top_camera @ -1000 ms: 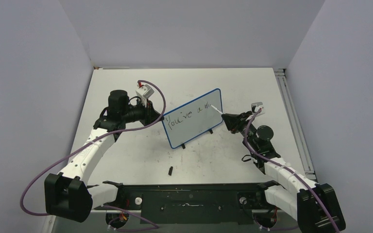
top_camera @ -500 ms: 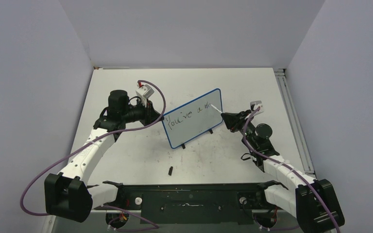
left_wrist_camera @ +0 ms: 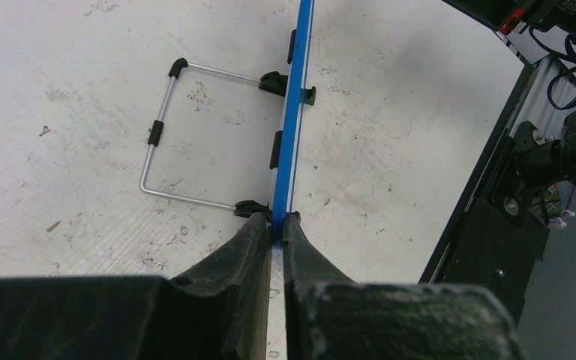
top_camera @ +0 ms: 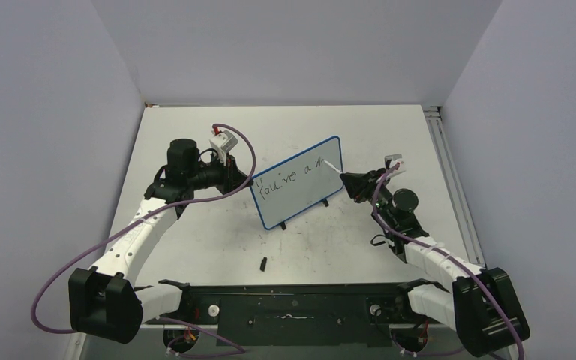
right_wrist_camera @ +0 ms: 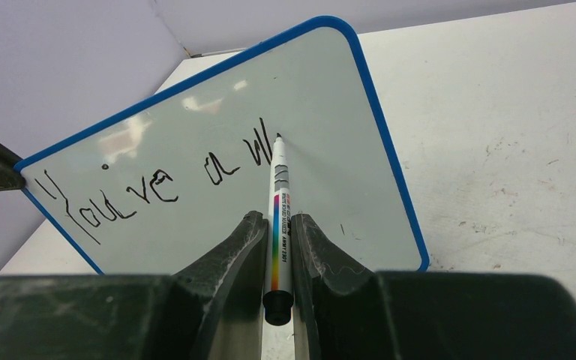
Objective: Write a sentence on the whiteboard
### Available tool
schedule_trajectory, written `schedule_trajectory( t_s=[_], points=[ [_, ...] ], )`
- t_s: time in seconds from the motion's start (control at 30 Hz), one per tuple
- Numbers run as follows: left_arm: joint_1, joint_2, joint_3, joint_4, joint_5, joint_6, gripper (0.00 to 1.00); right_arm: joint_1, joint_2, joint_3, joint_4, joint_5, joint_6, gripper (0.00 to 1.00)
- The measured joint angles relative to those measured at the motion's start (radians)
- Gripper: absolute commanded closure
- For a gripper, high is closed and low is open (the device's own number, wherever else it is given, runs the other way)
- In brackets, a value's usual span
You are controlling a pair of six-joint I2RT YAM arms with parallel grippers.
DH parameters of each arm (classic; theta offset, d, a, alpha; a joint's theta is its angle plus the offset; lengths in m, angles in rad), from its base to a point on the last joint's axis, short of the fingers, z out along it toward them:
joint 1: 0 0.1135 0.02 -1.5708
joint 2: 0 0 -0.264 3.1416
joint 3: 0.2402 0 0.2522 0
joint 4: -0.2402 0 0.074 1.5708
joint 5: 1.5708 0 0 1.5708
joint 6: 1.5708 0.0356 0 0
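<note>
The whiteboard (top_camera: 309,196), white with a blue frame, stands tilted on black feet mid-table. It also shows in the right wrist view (right_wrist_camera: 322,112) and edge-on in the left wrist view (left_wrist_camera: 294,112). The sentence (top_camera: 292,177) reads "You've a w" in black slanting letters (right_wrist_camera: 157,184). My left gripper (left_wrist_camera: 277,223) is shut on the board's left edge (top_camera: 241,178). My right gripper (right_wrist_camera: 277,229) is shut on a white marker (right_wrist_camera: 279,217) with a rainbow stripe, whose tip touches the board at the last letter. In the top view the right gripper (top_camera: 350,182) is at the board's right end.
A small black marker cap (top_camera: 264,263) lies on the table in front of the board. The board's wire stand (left_wrist_camera: 166,135) rests on the table behind it. A metal rail (top_camera: 450,187) runs along the table's right edge. Grey walls enclose three sides.
The right arm has shifted slightly, and the last letter has gained a stroke. The left arm and the board have not moved.
</note>
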Motion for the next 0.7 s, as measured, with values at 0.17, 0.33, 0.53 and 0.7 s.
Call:
schedule_trajectory(
  t_s=[0.17,0.33,0.53,0.7],
  points=[
    [0.0,0.0,0.0,0.0,0.0,0.0,1.0,0.0,0.013,0.005,0.014,0.0,0.0,0.95],
    [0.0,0.0,0.0,0.0,0.0,0.0,1.0,0.0,0.0,0.005,0.009,0.001,0.001,0.95],
    [0.0,0.0,0.0,0.0,0.0,0.0,1.0,0.0,-0.061,0.005,-0.003,0.013,-0.001,0.95],
    [0.0,0.0,0.0,0.0,0.0,0.0,1.0,0.0,-0.053,0.005,-0.005,0.019,-0.001,0.95]
  ],
)
